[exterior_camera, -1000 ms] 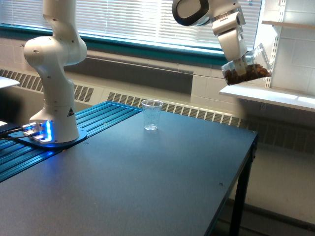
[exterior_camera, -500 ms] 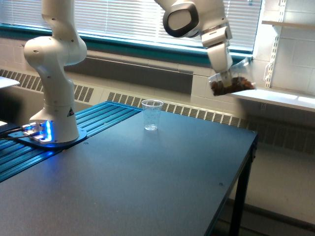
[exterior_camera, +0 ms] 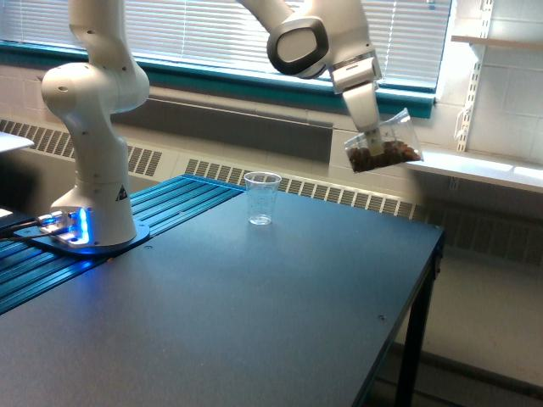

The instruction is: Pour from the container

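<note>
The gripper [exterior_camera: 371,136] was clamped on the container [exterior_camera: 383,146], tilted in the air above the table [exterior_camera: 254,322], with brown pieces inside. The cup [exterior_camera: 262,198] stood empty. The gripper's fingers were hard to see.

Dark table [exterior_camera: 280,305], slim clear cup [exterior_camera: 262,197] upright on it, seemingly empty; window blinds [exterior_camera: 212,34], white shelf [exterior_camera: 475,165]

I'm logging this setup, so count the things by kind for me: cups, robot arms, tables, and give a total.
Clear plastic cups: 1, the empty slim cup standing on the table.
Robot arms: 1, the white arm.
Tables: 1, the dark table.
Total: 3
</note>
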Controlling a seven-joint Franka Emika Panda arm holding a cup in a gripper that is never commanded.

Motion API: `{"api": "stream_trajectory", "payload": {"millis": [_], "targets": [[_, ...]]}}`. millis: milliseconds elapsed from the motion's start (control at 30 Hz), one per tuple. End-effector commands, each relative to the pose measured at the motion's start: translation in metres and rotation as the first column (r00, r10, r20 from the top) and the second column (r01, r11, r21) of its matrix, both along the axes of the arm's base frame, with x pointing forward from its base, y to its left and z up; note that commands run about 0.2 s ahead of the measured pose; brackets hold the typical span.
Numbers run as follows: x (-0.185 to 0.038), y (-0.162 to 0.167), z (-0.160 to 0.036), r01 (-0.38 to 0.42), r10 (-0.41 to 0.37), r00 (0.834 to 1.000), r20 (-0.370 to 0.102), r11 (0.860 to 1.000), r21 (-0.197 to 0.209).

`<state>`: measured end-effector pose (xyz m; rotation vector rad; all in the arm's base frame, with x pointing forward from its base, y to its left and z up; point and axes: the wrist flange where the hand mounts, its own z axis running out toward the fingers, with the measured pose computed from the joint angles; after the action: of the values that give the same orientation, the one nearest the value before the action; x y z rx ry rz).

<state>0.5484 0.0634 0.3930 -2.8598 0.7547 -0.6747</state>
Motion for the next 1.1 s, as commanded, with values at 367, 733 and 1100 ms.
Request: {"api": "stream_trajectory", "payload": {"millis": [367,733,1100], "targets": [[-0.049,0.042,-0.027,-0.066,0.066,0.998,0.017,0.998,-0.022],[-0.085,0.063,-0.051,-0.124,0.125,0.992,0.001,0.991,-0.051],[-0.126,0.086,-0.077,-0.189,0.187,0.982,-0.031,0.980,-0.067]]}}
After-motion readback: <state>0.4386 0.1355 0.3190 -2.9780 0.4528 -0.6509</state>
